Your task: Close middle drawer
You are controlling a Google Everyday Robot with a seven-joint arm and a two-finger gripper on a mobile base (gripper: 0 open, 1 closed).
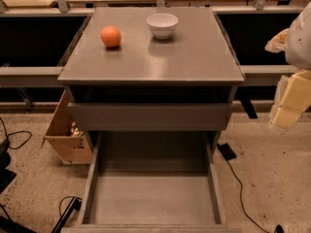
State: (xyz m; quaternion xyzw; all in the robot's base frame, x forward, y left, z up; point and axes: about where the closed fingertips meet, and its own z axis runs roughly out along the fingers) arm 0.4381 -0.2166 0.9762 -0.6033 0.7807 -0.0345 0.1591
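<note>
Grey metal, long and shallow with thin side walls, the middle drawer [153, 198] stands pulled far out of the grey cabinet toward the near edge of the scene, its bare tray floor in full view and its front panel just showing at the bottom. The closing is, by my reading, not yet begun: the whole length of the tray has to be pushed back in. Above it, the flat grey front of the upper drawer [148, 116] sits nearly flush under the smooth grey cabinet top [194, 57], which bears a round orange fruit [111, 36] at the far left and a small white bowl [162, 24] further right. The cream-yellow gripper [290, 103] hangs at the right edge, well apart from the drawer and touching nothing; whether it is spread or pressed together I cannot tell. An open brown cardboard box [65, 140] leans left of the cabinet, and a black cable [238, 183] trails over the speckled floor on the right.
</note>
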